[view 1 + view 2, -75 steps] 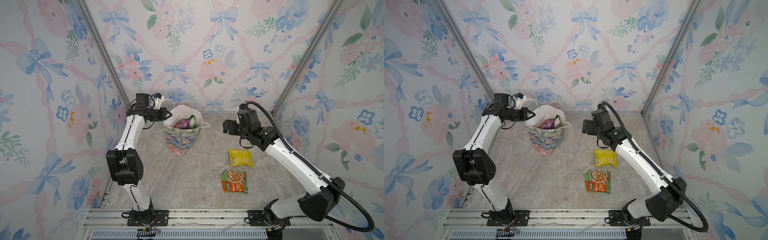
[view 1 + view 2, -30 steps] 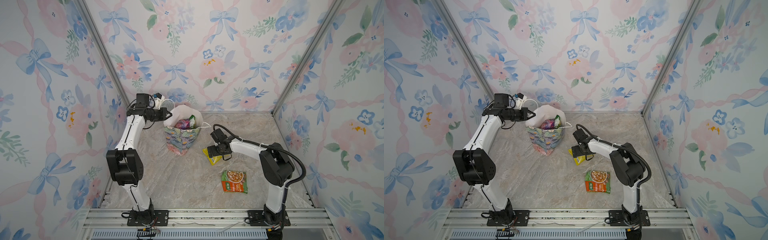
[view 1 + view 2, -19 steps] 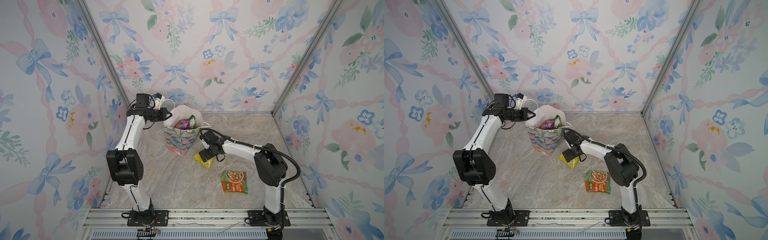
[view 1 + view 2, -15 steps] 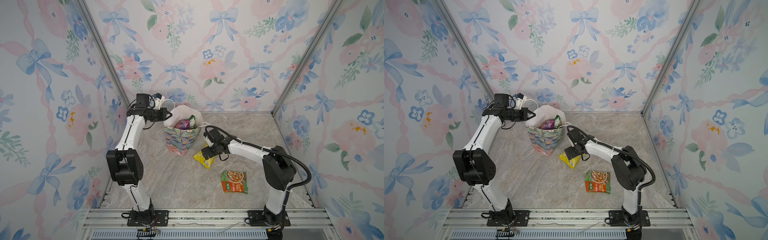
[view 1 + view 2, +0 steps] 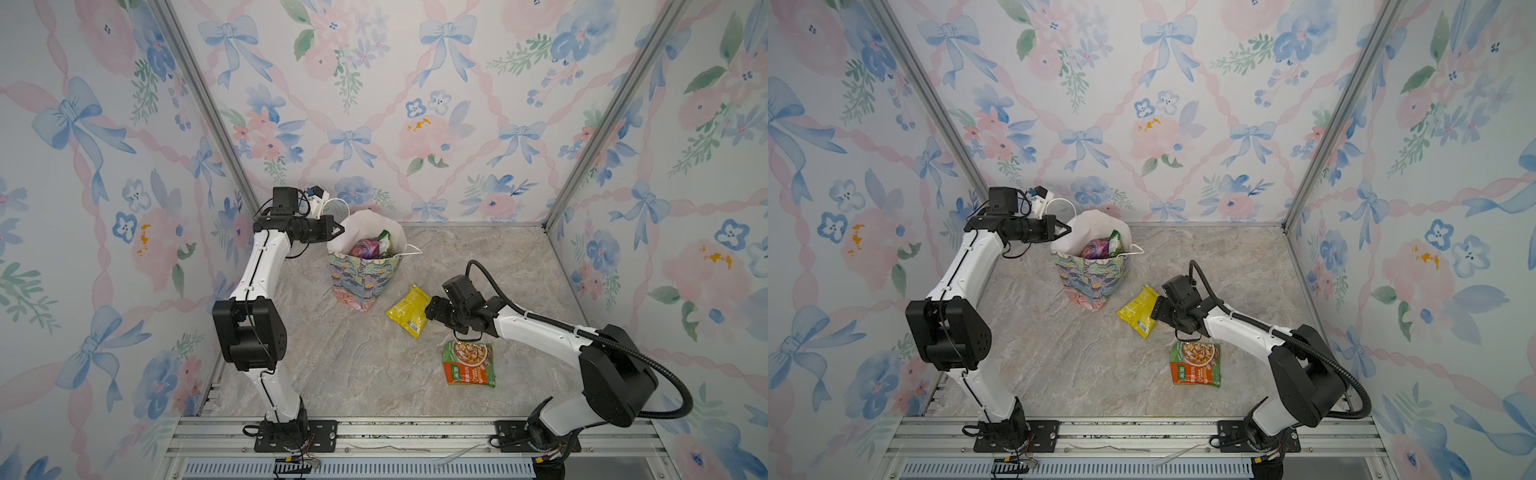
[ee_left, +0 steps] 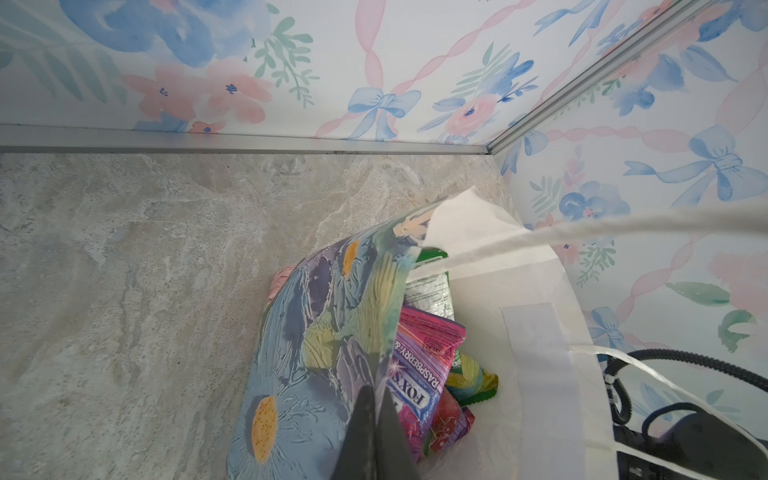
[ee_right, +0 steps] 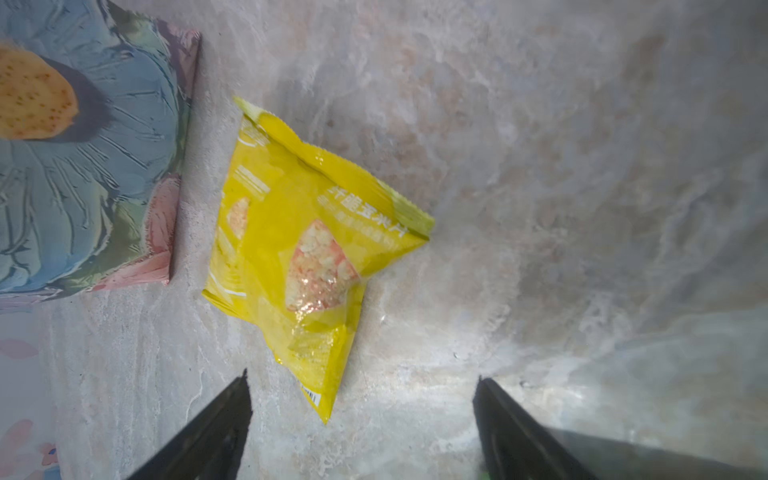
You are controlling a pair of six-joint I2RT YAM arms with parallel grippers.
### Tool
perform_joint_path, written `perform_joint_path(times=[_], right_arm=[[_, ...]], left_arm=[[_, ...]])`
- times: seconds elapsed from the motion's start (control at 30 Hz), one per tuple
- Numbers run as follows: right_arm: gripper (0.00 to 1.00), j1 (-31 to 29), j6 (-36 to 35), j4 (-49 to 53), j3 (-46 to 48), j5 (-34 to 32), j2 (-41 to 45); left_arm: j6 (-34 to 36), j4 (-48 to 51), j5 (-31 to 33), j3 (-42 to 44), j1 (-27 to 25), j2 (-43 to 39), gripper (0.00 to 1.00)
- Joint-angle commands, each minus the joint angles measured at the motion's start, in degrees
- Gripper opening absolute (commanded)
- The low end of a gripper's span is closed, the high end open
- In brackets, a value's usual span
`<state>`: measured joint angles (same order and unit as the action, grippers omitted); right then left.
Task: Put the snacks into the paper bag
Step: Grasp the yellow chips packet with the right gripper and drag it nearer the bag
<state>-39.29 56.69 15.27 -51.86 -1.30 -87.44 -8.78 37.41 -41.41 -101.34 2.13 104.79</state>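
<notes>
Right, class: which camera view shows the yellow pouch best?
The right wrist view: the yellow pouch lies large and close. Both top views show it small beside the paper bag. The left wrist view misses it.

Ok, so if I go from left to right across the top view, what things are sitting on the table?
paper bag → yellow snack pouch → orange-green snack pouch

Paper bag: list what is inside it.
Inside the paper bag show a purple FOX'S packet, a green-yellow pouch and a silvery packet. Anything beneath them is covered, so the full count cannot be told.
</notes>
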Motion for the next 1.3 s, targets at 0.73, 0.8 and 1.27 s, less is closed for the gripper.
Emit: perform_joint_path(times=[0.73, 0.8, 1.27], right_arm=[[0.59, -2.4, 13.8, -17.7, 4.8, 1.3, -7.1], [0.59, -2.4, 13.8, -18.6, 4.9, 1.4, -9.0], [0.28, -2.5, 13.2, -23.7, 5.8, 1.7, -11.8]], left_arm=[[0.7, 0.1, -0.6, 0.6, -0.2, -1.1, 0.0], [0.6, 0.1, -0.6, 0.6, -0.2, -1.2, 0.0], [0.7, 0.1, -0.6, 0.7, -0.2, -1.1, 0.0]])
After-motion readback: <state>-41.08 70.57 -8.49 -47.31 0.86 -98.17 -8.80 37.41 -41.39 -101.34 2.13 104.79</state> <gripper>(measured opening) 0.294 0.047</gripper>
